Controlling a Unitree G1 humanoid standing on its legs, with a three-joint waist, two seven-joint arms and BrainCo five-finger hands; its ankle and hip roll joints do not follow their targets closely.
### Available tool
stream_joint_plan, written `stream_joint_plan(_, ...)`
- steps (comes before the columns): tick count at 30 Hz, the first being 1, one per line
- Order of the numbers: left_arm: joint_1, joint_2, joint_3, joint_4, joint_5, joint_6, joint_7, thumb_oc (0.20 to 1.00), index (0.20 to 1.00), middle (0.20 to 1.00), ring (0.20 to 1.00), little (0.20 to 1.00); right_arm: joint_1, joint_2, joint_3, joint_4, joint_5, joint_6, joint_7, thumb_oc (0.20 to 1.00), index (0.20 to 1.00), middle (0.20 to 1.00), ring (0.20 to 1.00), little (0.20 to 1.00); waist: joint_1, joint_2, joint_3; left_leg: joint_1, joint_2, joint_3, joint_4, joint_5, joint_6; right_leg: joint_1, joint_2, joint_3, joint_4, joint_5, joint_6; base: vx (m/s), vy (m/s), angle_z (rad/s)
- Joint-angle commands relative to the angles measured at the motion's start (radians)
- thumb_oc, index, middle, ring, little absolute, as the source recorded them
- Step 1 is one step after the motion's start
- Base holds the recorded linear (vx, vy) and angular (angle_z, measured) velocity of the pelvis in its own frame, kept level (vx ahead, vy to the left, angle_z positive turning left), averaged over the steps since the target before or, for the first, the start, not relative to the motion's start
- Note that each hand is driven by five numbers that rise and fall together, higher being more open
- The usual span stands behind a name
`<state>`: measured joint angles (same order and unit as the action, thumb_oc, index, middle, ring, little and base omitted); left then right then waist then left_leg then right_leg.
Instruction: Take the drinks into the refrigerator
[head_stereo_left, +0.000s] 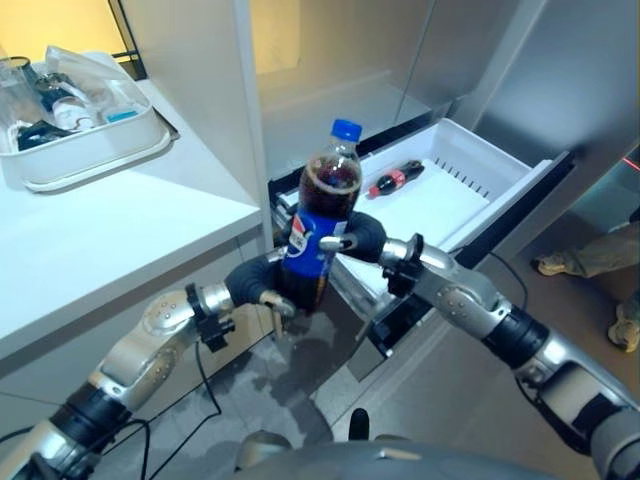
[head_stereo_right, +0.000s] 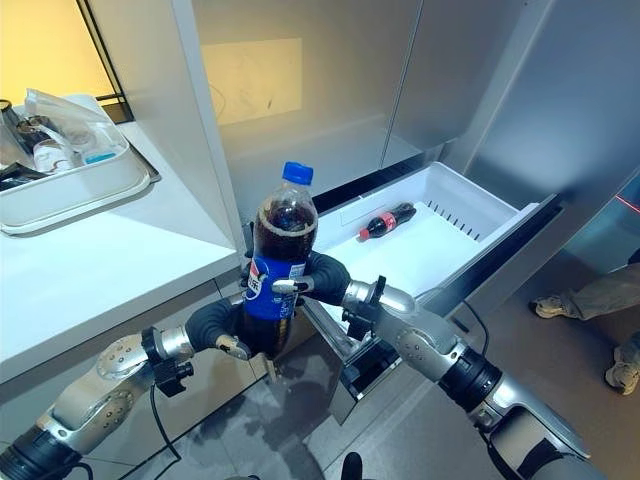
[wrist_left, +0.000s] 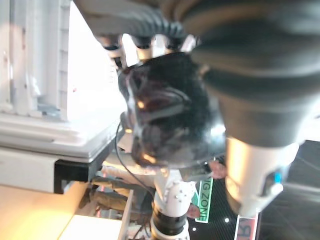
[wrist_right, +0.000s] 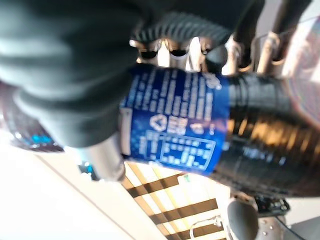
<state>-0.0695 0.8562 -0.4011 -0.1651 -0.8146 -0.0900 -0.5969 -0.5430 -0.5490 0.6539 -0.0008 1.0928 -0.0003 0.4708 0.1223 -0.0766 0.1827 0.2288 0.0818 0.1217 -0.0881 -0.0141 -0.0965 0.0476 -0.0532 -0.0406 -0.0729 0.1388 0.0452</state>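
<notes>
Here the cola bottle (head_stereo_left: 322, 220) stands upright in the air before the open refrigerator drawer (head_stereo_left: 505, 190), the left robot hand (head_stereo_left: 262, 283) open beside its base, the right robot hand (head_stereo_left: 352, 238) curled about its label. A smaller bottle (head_stereo_left: 397, 178) already lies in the drawer. If the right hand's grip loosens unevenly in the handover, the heavy bottle could tip and fall short of the drawer's near edge.

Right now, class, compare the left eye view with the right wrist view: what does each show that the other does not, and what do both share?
The left eye view alone shows the open white drawer with a small bottle lying in it, a white tray of items on the counter, the large bottle's blue cap, and the left hand open at the bottle's base. The right wrist view alone shows the label's fine print close up. Both show the cola bottle with the right hand curled round its blue label.
</notes>
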Motion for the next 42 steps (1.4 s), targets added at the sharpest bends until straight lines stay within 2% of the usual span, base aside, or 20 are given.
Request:
stream_joint_plan(1,0.023,0.056,-0.007,-0.012,-0.052,-0.016,-0.043,1.0,1.0,1.0,1.0,1.0,-0.089,-0.03,-0.229,-0.074,0.131,-0.177,-0.013,0.2,0.2,0.2,0.2,0.2,0.01,0.0,-0.005,-0.015,-0.05,-0.042,0.001,-0.067,0.079,-0.011,-0.062,-0.05,0.132,-0.091,0.078,0.0,0.0,0.0)
stream_joint_plan(20,0.044,0.108,0.021,-0.008,-0.074,-0.006,-0.062,1.0,1.0,1.0,1.0,1.0,-0.113,-0.126,-0.274,-0.05,0.135,-0.196,-0.011,0.2,0.2,0.2,0.2,0.2,0.006,0.002,-0.006,-0.017,-0.054,-0.045,0.001,-0.066,0.078,-0.014,-0.065,-0.053,0.134,-0.087,0.081,0.0,0.0,0.0)
stream_joint_plan(42,0.043,0.102,0.039,-0.016,-0.076,-0.003,-0.071,1.0,1.0,1.0,1.0,1.0,-0.112,-0.182,-0.29,-0.046,0.119,-0.194,-0.009,0.2,0.2,0.2,0.2,0.2,0.006,0.004,0.001,-0.026,-0.055,-0.052,0.001,-0.064,0.078,-0.024,-0.069,-0.059,0.144,-0.09,0.083,0.0,0.0,0.0)
